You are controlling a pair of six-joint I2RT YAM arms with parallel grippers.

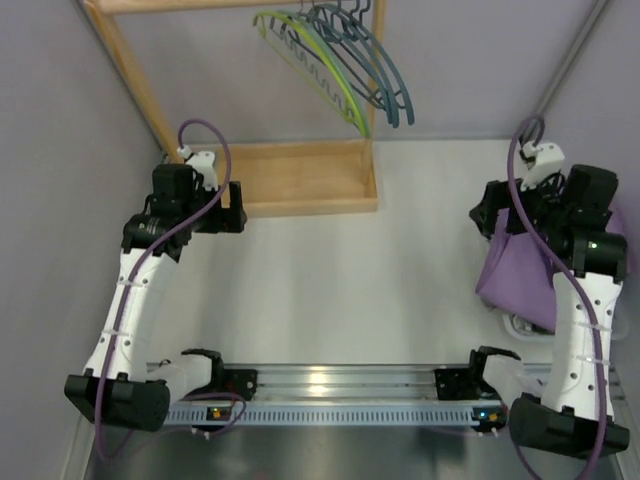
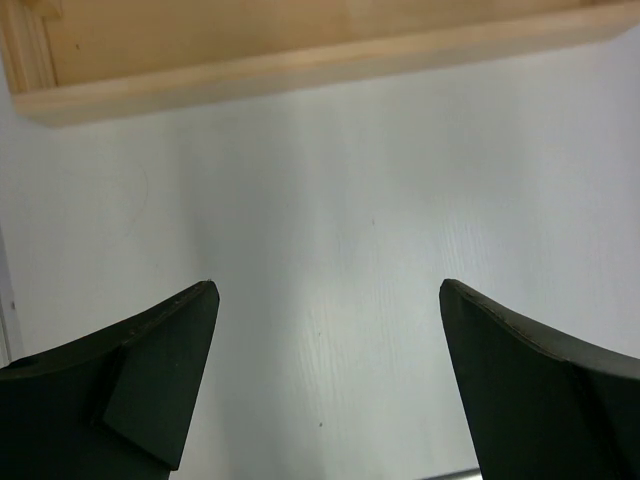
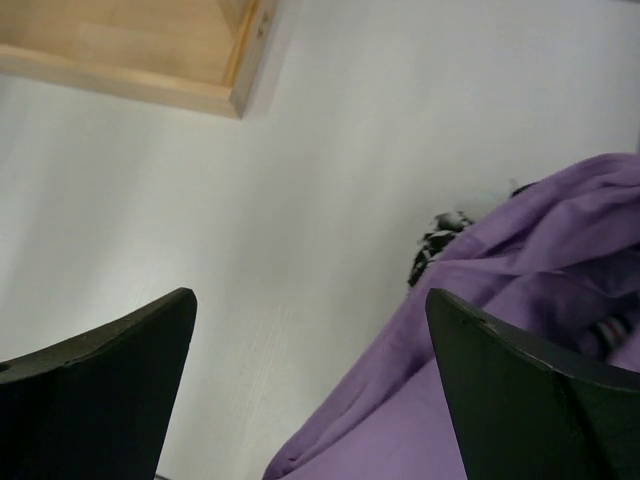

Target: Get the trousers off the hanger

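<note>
Now | left jaws: spread wide, empty, over table (image 2: 330,200) | right jaws: spread wide, empty, over lilac trousers (image 3: 540,240)

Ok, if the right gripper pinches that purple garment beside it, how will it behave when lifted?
Probably floppy: the purple garment lies in soft folds and creases, so it would likely drape and trail from a pinch. It looks thin, so it is probably light. Pushed, it would likely bunch up rather than slide whole.
</note>
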